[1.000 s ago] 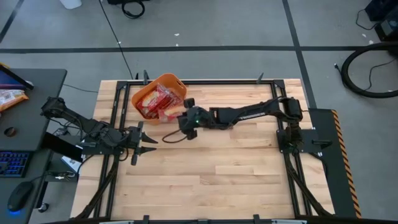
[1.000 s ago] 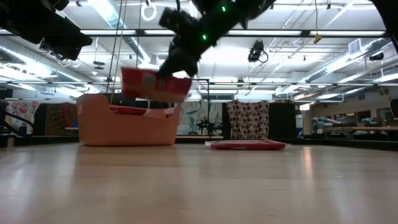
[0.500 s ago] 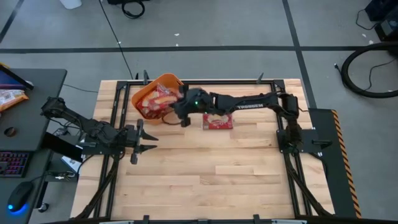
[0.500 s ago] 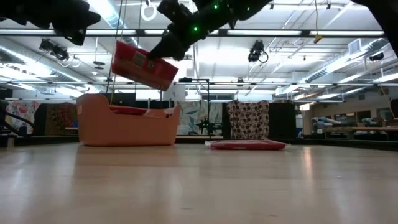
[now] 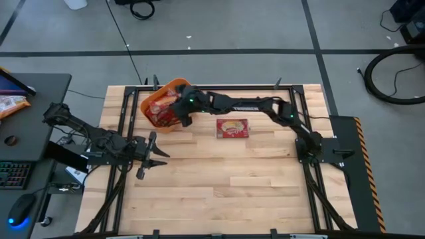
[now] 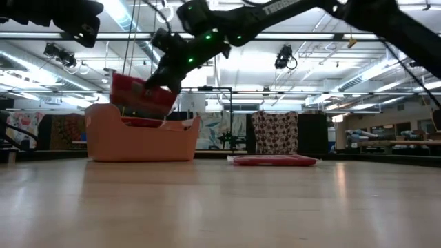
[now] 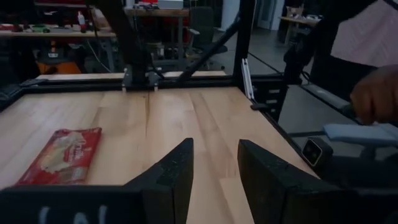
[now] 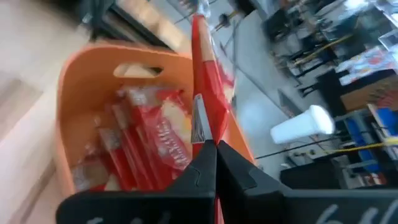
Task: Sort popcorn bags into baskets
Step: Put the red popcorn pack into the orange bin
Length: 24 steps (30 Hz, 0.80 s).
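Observation:
The orange basket (image 5: pixel 174 84) stands at the table's far left and holds several red popcorn bags (image 8: pixel 155 134). My right gripper (image 6: pixel 164 84) reaches over it from the right, shut on one more red popcorn bag (image 6: pixel 138 98) that hangs above the basket's wall (image 6: pixel 138 141). Another red bag (image 5: pixel 232 127) lies flat on the wood to the right of the basket, also seen as the bag on the table (image 7: pixel 62 155). My left gripper (image 5: pixel 158 154) waits open near the left edge, high over the table, touching nothing. My right gripper (image 8: pixel 208 146) pinches the red bag between its two fingers at one edge (image 8: pixel 200 121). The fingers slant down from the table's right. The bag hangs tilted below them over the basket, its lower edge about level with the basket's rim.
A black metal frame (image 5: pixel 219 87) runs around the table's edges. A desk with a keyboard and mouse (image 5: pixel 20 172) stands left of the table. A person's hand (image 7: pixel 376 93) shows beyond the table in the left wrist view. Bare wood fills the near half.
My right gripper has carried the red bag toward the far left, from beside the basket to over it, rising first and then coming down toward the rim. The arm has moved off the bag lying on the table, which shows fully now.

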Each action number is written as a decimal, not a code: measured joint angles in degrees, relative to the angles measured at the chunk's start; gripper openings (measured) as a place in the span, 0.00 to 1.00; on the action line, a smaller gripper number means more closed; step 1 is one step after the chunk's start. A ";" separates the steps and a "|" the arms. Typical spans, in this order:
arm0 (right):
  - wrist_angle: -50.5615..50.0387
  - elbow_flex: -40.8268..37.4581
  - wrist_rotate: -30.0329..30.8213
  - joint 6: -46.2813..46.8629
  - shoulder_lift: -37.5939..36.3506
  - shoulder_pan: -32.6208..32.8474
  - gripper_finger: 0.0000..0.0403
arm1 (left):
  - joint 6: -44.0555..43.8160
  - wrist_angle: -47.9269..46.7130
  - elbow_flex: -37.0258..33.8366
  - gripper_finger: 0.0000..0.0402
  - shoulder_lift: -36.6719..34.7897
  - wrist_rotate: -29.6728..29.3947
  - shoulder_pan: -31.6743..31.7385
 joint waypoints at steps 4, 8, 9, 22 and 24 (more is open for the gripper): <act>-10.42 11.06 -0.20 -4.30 6.37 -0.90 0.01 | 1.26 0.78 0.00 0.32 -0.02 -1.84 0.05; -15.32 19.23 -0.23 -9.08 12.07 -1.43 0.02 | 1.75 1.47 0.00 0.32 0.04 -3.88 0.04; -14.96 19.26 -0.23 -9.98 12.59 -1.45 0.03 | 1.66 1.40 0.00 0.32 0.04 -3.97 0.04; -13.14 17.38 10.40 -6.71 11.19 -0.62 0.29 | 1.56 0.57 0.00 0.32 0.06 -3.98 0.04; -16.09 17.38 12.32 -3.88 9.67 0.09 0.30 | 1.55 0.34 0.00 0.32 0.06 -3.98 0.04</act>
